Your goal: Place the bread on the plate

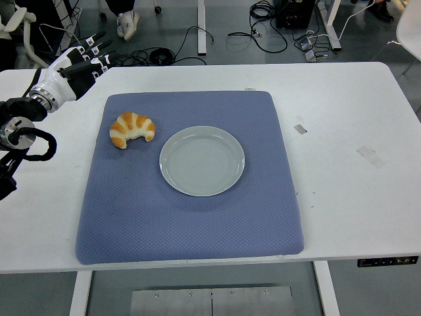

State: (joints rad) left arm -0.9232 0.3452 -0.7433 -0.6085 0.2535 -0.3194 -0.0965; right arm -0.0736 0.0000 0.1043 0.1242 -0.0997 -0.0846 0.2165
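The left hand (77, 62) hovers over the white bench (342, 131) with fingers spread, holding nothing. The croissant (132, 129) lies on the blue mat (191, 217) below and right of the hand, apart from it, with the empty plate (202, 160) farther right, just beside the bread.

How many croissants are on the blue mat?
1. The croissant lies on the blue mat's far-left part, just left of the empty plate and not touching it. Nothing in view could hide another.
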